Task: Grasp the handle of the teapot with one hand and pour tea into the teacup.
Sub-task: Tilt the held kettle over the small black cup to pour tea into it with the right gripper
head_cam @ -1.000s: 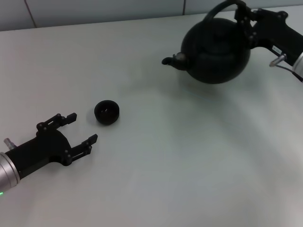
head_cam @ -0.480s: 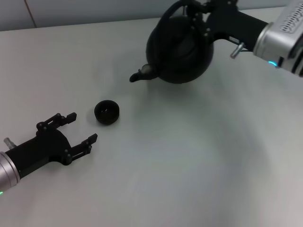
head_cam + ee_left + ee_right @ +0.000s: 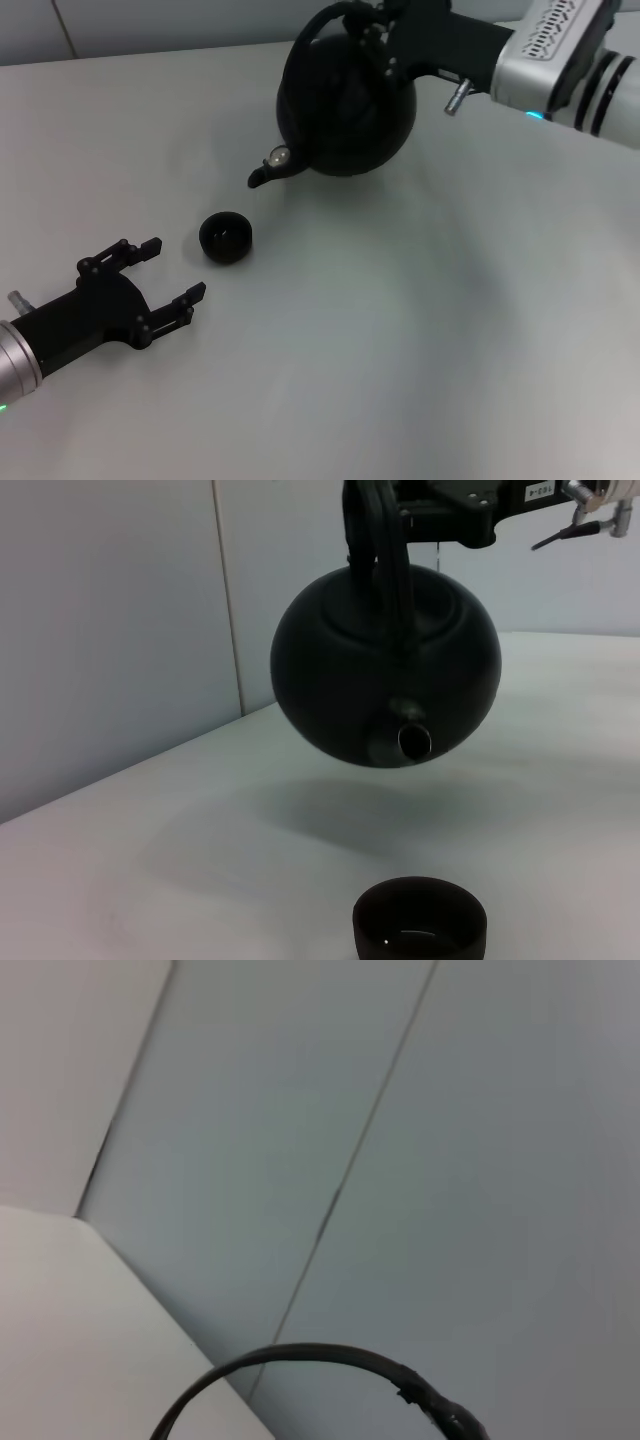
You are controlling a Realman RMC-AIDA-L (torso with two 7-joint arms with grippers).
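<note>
Held clear of the table (image 3: 420, 360) at the far middle: the teapot (image 3: 345, 105), hanging from the right gripper (image 3: 385, 35), which is clamped on the handle (image 3: 320, 15). Top of that hoop cut off by the far edge of the head view; finger contact lost in black on black. Only a thin arc of the handle (image 3: 300, 1355) caught in the right wrist view, with wall panels behind. Spout (image 3: 265, 172) aimed near and left, toward the teacup (image 3: 226, 237) but short of it. From the left wrist view, teapot (image 3: 385, 670) aloft beyond the teacup (image 3: 420, 920), shadow beneath. Cup contents hard to make out. Left gripper (image 3: 172, 272) low at the near left, spread wide, grasping nothing, just beside the cup. Broad bare tabletop to the right and near side.
</note>
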